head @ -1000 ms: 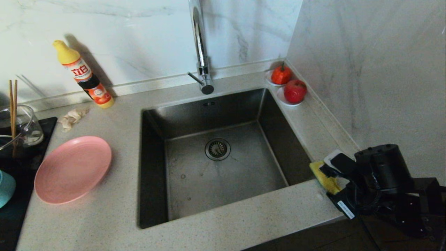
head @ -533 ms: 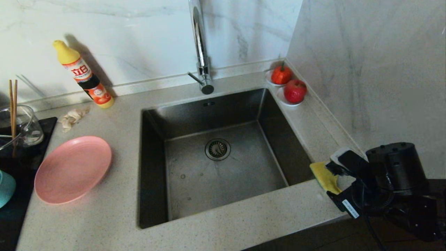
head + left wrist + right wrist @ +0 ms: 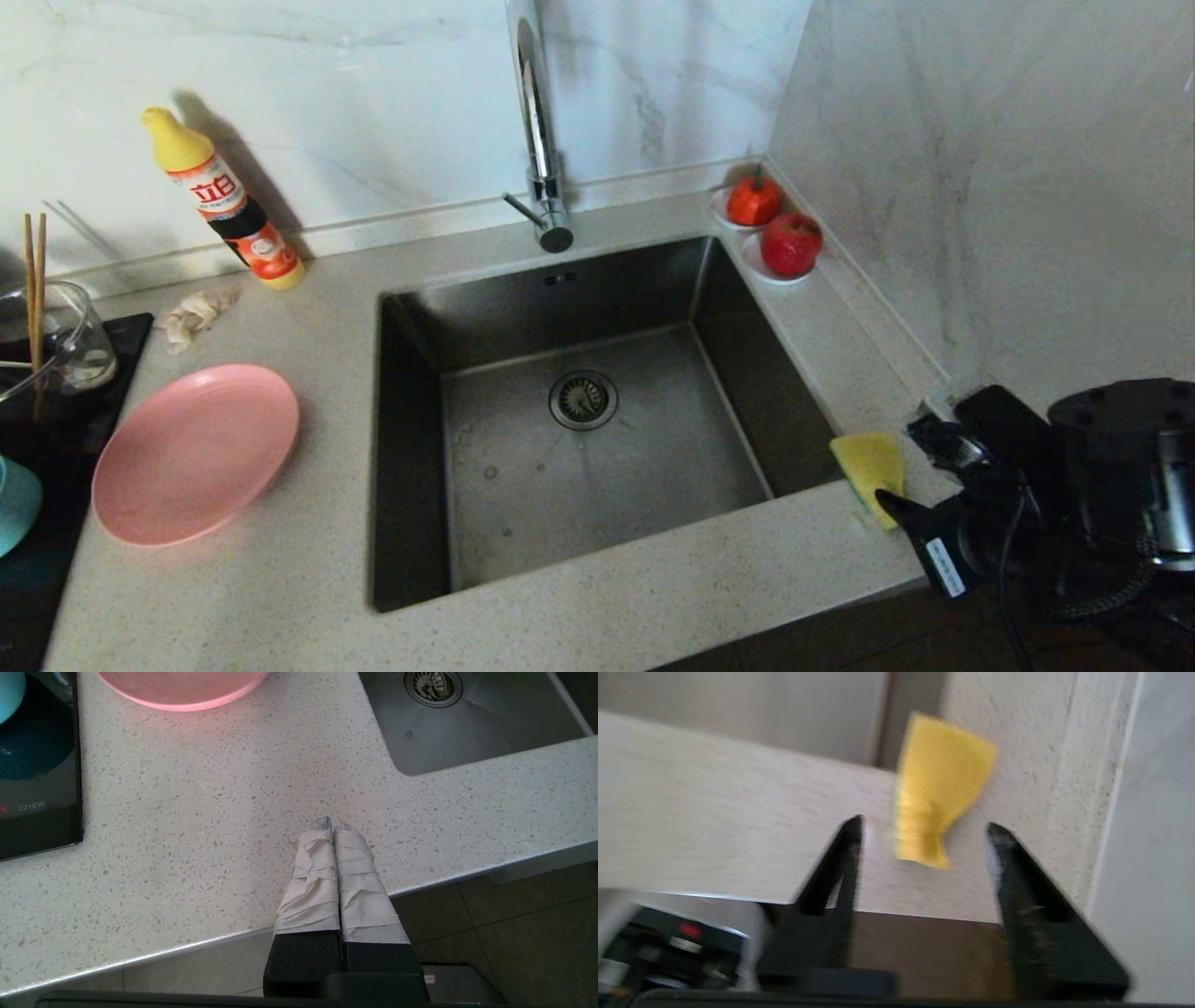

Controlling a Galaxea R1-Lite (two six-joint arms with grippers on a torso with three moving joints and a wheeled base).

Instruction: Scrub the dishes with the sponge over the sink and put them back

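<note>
Right end effector (image 3: 920,471) has pulled back off the sponge (image 3: 870,464), jaws apart, empty | "C21EW" on cooktop (image 3: 39,807) | chopsticks (image 3: 35,294) in glass jug (image 3: 65,336) | pink plate (image 3: 191,453) on counter (image 3: 280,579) | sink (image 3: 579,411) bare | left end effector (image 3: 332,828) closed, empty.

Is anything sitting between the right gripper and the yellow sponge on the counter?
Nothing visible. The right gripper is open, with the rectangular yellow sponge lying on bare speckled stone counter just ahead of its fingertips, partly between them, beside the brushed-steel sink.
</note>
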